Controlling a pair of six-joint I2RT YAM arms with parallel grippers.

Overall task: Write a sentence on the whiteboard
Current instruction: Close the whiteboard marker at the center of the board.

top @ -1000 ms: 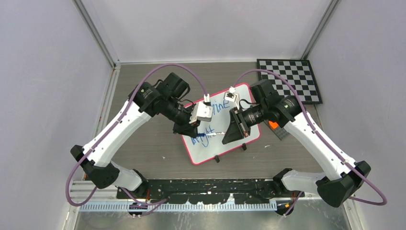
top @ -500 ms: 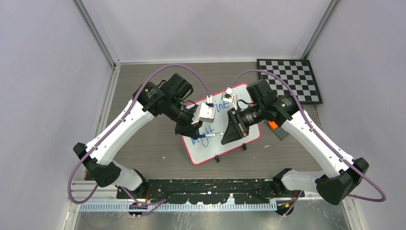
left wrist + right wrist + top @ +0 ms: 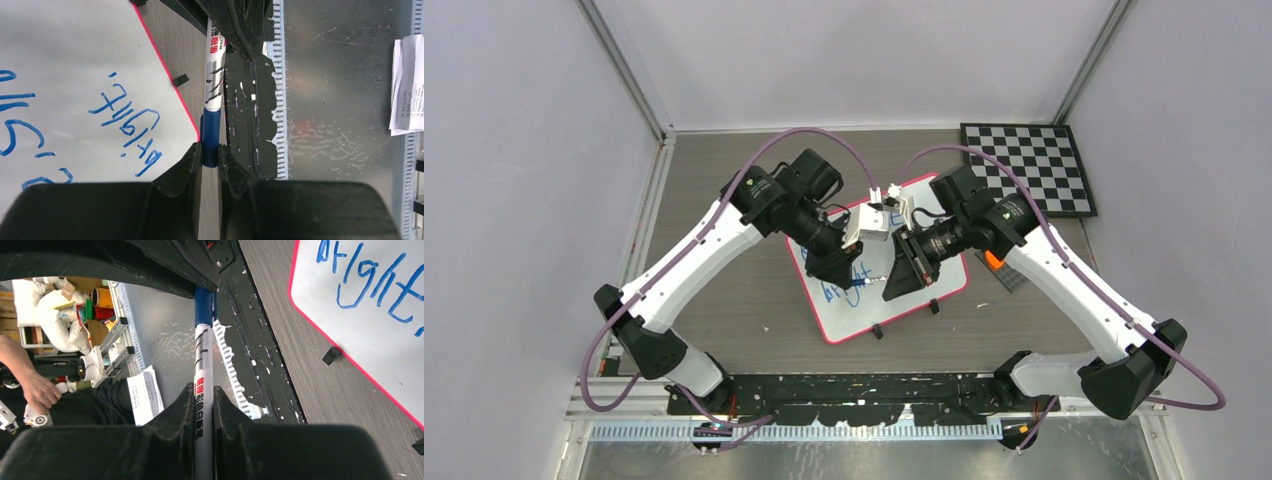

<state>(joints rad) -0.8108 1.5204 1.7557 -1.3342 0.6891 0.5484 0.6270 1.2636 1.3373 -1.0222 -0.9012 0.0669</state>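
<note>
Both grippers have drawn closer together. One sentence, two blue lines, sits on one whiteboard below them. Your left gripper, nearly shut, pinches the one cap; your right gripper, equally narrow, clamps the one marker, long axis running gripper to gripper, cap end at the left one.
</note>
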